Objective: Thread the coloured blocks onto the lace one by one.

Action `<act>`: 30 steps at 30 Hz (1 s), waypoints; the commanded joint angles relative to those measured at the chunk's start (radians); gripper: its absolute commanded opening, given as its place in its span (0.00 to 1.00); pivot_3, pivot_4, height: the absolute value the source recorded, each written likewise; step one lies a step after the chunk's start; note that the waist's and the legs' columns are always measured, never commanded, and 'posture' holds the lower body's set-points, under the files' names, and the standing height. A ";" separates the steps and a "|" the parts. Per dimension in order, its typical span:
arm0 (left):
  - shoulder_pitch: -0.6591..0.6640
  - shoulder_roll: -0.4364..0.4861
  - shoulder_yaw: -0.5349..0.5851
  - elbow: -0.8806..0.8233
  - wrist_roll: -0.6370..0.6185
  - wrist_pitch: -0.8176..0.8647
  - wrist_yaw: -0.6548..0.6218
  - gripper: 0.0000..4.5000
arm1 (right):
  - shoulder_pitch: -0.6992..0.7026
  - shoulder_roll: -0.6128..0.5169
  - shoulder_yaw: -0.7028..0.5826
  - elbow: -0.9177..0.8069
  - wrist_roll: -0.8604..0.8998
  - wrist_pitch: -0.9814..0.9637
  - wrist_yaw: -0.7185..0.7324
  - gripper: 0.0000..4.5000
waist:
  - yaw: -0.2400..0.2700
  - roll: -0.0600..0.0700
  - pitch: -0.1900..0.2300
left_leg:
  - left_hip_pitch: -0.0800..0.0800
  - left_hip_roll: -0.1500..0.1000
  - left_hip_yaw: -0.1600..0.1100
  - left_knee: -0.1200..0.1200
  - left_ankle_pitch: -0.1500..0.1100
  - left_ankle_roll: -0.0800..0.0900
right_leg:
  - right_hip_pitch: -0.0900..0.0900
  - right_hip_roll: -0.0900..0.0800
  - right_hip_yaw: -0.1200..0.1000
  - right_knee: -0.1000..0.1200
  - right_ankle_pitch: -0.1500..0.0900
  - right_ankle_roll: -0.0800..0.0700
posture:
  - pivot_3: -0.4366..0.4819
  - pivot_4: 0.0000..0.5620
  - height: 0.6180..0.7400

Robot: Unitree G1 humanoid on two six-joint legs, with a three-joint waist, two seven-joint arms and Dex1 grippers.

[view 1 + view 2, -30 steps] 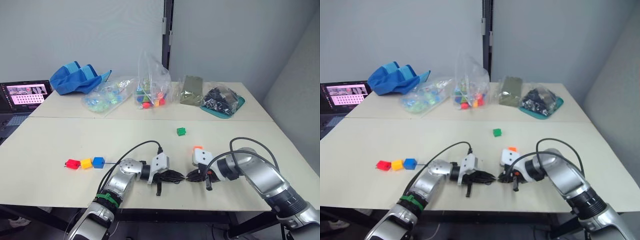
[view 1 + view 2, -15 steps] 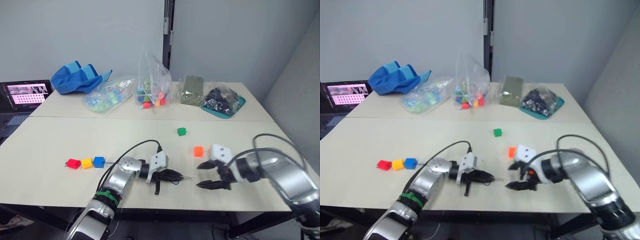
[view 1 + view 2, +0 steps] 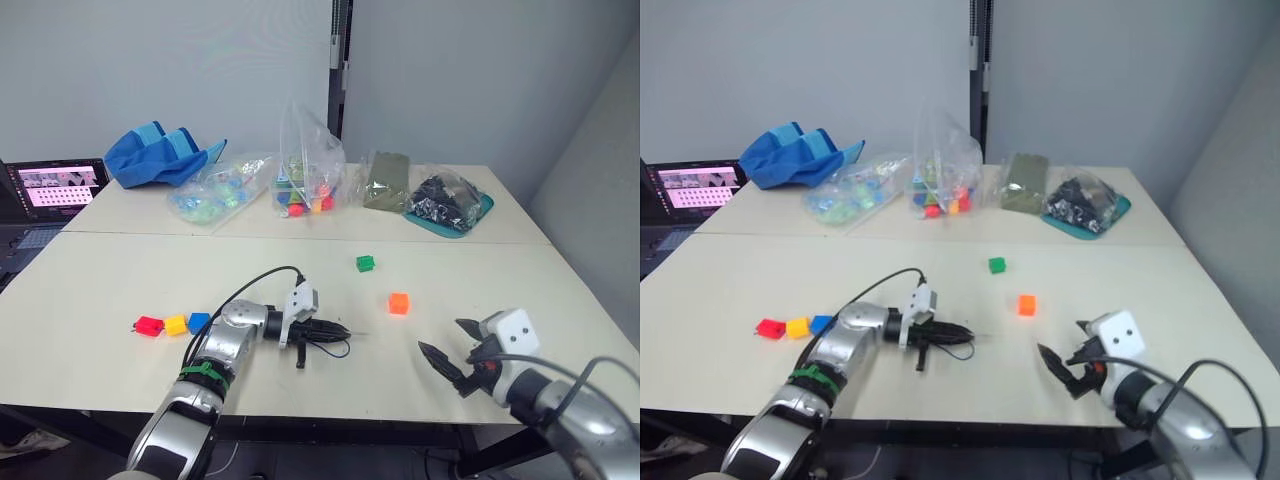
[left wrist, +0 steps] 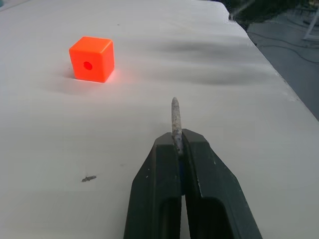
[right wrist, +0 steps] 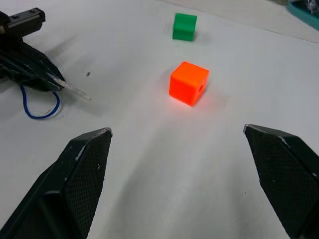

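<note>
Left gripper [image 4: 178, 144] clamped on the lace [image 4: 175, 117] tip, right gripper [image 5: 177, 144] wide apart and empty near the table edge, orange block [image 3: 399, 303] loose between them: risk is grabbing it with the hole covered or misaligned

Lace [image 4: 175, 122]: only pale tip protruded beyond left gripper [image 4: 180, 144]; cord behind pinch hidden by fingers. Right gripper [image 5: 179, 184] fingers cut off at frame edge. Contents of clear bags [image 3: 300, 180] beyond grippers too small to tell.
</note>
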 commanded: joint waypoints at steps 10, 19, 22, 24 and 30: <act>0.030 0.026 0.040 -0.012 0.002 -0.047 -0.002 0.00 | -0.211 0.052 0.084 0.124 -0.055 -0.051 -0.182 0.99 | -0.020 0.000 0.000 | 0.000 0.000 0.000 -0.001 0.000 0.000 | 0.000 0.000 0.000 0.000 0.000 -0.001 | 0.48 0.27 1.00; 0.113 0.066 0.057 -0.140 -0.001 -0.002 0.042 0.00 | -0.387 0.091 0.140 0.360 -0.091 -0.123 -0.234 0.99 | -0.018 0.000 0.000 | 0.000 0.000 0.000 -0.001 0.000 0.000 | 0.000 0.000 0.000 0.000 0.001 -0.001 | 0.48 0.27 1.00; 0.123 0.071 0.058 -0.163 -0.003 0.009 0.054 0.00 | -0.408 0.091 0.153 0.408 -0.099 -0.144 -0.236 0.99 | -0.017 0.000 0.000 | -0.001 0.000 0.000 -0.001 0.000 0.000 | 0.000 0.000 0.000 -0.001 0.001 -0.001 | 0.48 0.27 1.00; 0.130 0.070 0.060 -0.177 -0.003 0.009 0.065 0.00 | -0.426 0.096 0.159 0.445 -0.103 -0.156 -0.240 0.99 | -0.018 0.000 0.000 | 0.000 0.000 0.000 -0.001 0.000 0.000 | 0.000 0.000 0.000 -0.001 0.001 -0.001 | 0.48 0.27 1.00; 0.142 0.068 0.055 -0.207 -0.006 0.026 0.077 0.00 | -0.454 0.134 0.190 0.519 -0.122 -0.203 -0.273 0.99 | -0.020 0.000 0.000 | 0.000 0.000 0.000 -0.002 0.000 0.000 | 0.000 0.000 0.000 -0.001 0.001 -0.001 | 0.48 0.27 1.00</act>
